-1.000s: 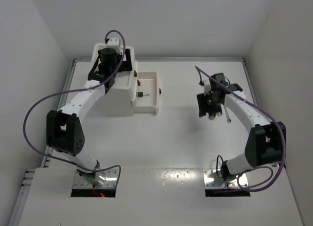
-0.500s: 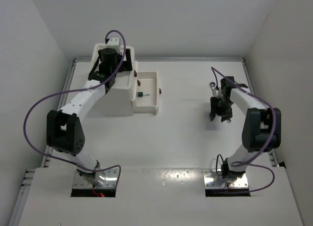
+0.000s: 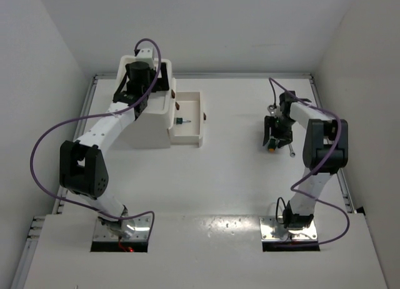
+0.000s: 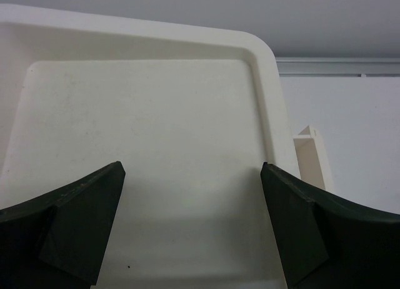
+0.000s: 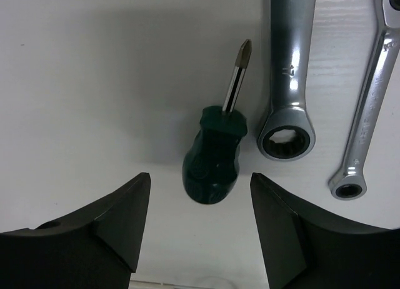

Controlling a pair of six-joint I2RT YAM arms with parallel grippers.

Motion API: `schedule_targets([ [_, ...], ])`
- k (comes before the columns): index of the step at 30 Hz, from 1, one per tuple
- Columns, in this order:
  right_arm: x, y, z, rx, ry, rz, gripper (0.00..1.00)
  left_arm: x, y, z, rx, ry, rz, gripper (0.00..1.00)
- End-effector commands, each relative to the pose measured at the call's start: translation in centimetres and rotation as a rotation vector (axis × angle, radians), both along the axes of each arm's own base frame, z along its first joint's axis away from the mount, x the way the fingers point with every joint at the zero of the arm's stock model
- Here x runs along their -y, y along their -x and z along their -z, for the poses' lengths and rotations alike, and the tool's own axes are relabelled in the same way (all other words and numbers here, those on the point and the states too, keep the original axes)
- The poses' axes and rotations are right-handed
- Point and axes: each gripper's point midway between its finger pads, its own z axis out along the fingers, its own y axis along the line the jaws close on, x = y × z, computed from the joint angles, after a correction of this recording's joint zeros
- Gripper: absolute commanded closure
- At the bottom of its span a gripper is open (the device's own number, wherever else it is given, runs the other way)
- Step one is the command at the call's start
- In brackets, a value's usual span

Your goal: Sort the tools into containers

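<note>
A stubby green screwdriver (image 5: 212,164) lies on the table just ahead of my open, empty right gripper (image 5: 200,177). Two silver wrenches (image 5: 289,70) (image 5: 369,114) lie to its right. In the top view the right gripper (image 3: 274,136) hovers over this screwdriver's orange end (image 3: 272,149). My left gripper (image 4: 192,169) is open and empty above the bare top tray (image 4: 150,114) of the white drawer unit (image 3: 153,123). A second green screwdriver (image 3: 181,121) lies in the pulled-out drawer (image 3: 199,123). No pliers are in view.
Dark-red knobs (image 3: 178,105) (image 3: 206,117) stick out at the open drawer. White walls close in the table at the back and both sides. The right arm's purple cable (image 3: 275,89) loops above the wrenches.
My right wrist has swung right, then back left, and turned, and now hangs over the screwdriver by the wrenches. The left arm has not moved.
</note>
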Motion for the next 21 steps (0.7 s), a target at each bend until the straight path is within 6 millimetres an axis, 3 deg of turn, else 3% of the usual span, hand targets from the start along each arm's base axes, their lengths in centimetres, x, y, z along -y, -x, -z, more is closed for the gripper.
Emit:
schedule_targets([
  [1, 1.2, -1.5, 0.3, 0.013, 0.018, 0.043, 0.34, 1.0, 9.3, 15.8, -0.6, -0.037, 0.064, 0.0],
  [4, 1.2, -2.1, 1.1, 0.005, 0.017, 0.043, 0.42, 0.5, 9.2, 15.8, -0.6, -0.034, 0.053, 0.0],
  [7, 0.7, -2.6, 1.7, -0.001, 0.011, 0.007, 0.74, 0.5, 9.2, 16.2, -0.609, -0.036, 0.053, 0.0],
  [10, -0.4, -4.0, 1.1, 0.038, -0.014, -0.027, 1.0, 0.5, 9.2, 16.2, -0.609, -0.036, 0.053, 0.0],
  [12, -0.9, -4.4, 0.7, 0.049, -0.021, -0.05, 1.0, 0.5, 9.2, 16.2, -0.609, -0.036, 0.053, 0.0],
  [14, -2.4, -5.2, -1.7, 0.101, -0.057, -0.091, 1.0, 0.6, 8.9, 16.2, -0.608, -0.036, 0.053, 0.0],
  [17, -6.0, -6.4, -5.1, 0.183, -0.16, -0.147, 1.0, 0.7, 8.6, 15.8, -0.598, -0.026, 0.048, 0.0],
  [18, -8.1, -6.9, -7.4, 0.239, -0.219, -0.194, 1.0, 0.7, 8.6, 15.8, -0.603, -0.007, 0.058, 0.0],
  [20, -10.5, -8.3, -9.8, 0.34, -0.284, -0.224, 1.0, 0.7, 9.0, 16.2, -0.62, 0.022, 0.067, 0.0],
  [21, -12.7, -8.6, -11.4, 0.377, -0.351, -0.238, 1.0, 0.6, 9.3, 16.5, -0.635, 0.038, 0.075, 0.0],
])
